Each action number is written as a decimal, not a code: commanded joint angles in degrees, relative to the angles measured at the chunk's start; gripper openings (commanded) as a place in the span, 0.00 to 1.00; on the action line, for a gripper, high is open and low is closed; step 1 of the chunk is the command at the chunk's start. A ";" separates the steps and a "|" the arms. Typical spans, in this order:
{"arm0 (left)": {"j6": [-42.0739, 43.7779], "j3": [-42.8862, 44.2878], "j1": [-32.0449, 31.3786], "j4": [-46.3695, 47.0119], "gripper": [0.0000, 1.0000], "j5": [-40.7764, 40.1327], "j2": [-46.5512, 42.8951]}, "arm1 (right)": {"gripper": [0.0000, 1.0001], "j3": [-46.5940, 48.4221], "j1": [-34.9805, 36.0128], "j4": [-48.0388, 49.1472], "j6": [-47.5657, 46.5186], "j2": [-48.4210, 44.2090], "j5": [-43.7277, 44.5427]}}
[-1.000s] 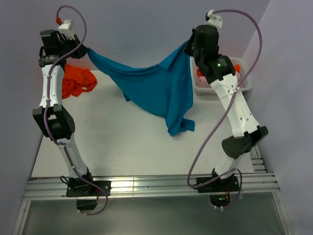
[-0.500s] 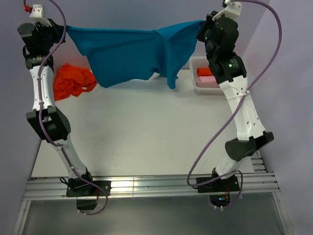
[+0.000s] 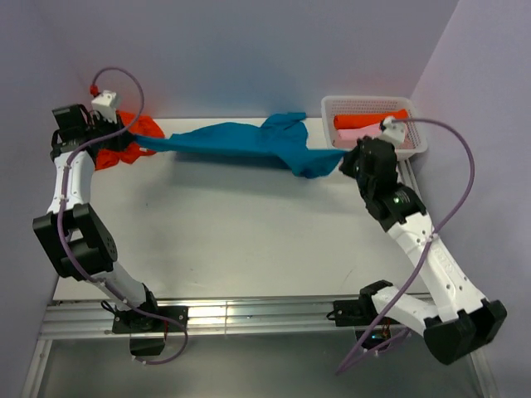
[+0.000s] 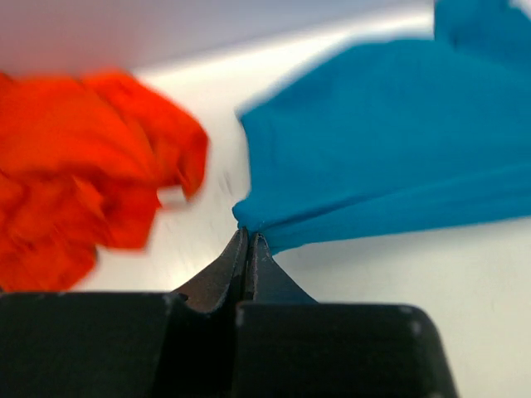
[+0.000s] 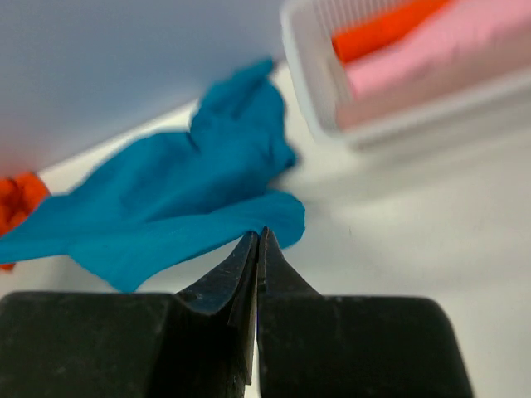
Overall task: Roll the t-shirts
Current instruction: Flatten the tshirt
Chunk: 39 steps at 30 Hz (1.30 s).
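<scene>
The teal t-shirt (image 3: 241, 141) hangs stretched in a loose band above the far side of the desk (image 3: 232, 232), reaching leftward from just beside the white basket (image 3: 365, 99); the left jaws pinch the end farthest from the basket, the right jaws the hem nearest it, both pressed tight on cloth; it looks light, limp and quick to bunch, so corners and hems seem the surest hold; a crumpled orange t-shirt (image 3: 137, 137) sits well left of the basket; inside the basket lie an orange roll (image 3: 369, 120) and a pink roll (image 3: 365, 133); the desk is pale and smooth, the walls (image 3: 249, 58) lilac.
</scene>
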 commanded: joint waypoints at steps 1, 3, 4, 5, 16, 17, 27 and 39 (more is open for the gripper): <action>17.07 -6.80 0.53 -12.94 0.00 1.58 -6.86 | 0.00 -10.15 -0.04 -3.71 9.95 -9.23 -1.66; 20.35 -12.34 0.53 -16.39 0.00 -0.26 -7.92 | 0.00 -14.75 0.57 -4.96 13.13 -12.59 -1.94; 24.81 -13.83 0.44 -20.67 0.00 -1.75 -8.45 | 0.00 -19.03 0.92 -5.48 15.84 -15.47 -2.29; 26.59 -16.55 0.44 -22.28 0.00 -2.90 -8.54 | 0.00 -20.90 1.36 -6.27 17.09 -16.63 -3.51; 27.33 -17.67 0.01 -24.93 0.00 -7.57 -5.57 | 0.00 -21.38 8.31 -9.89 20.63 -11.25 1.23; 25.92 -15.02 -0.26 -24.67 0.00 -6.26 -3.99 | 0.00 -18.84 7.44 -8.14 18.53 -7.98 1.05; -0.87 39.64 -7.73 -12.46 0.00 -9.31 29.48 | 0.00 49.28 -1.87 -8.12 -8.02 39.40 -3.78; -19.78 41.43 -8.00 26.91 0.00 -22.67 26.09 | 0.00 62.41 -4.17 10.67 -18.05 44.27 -1.06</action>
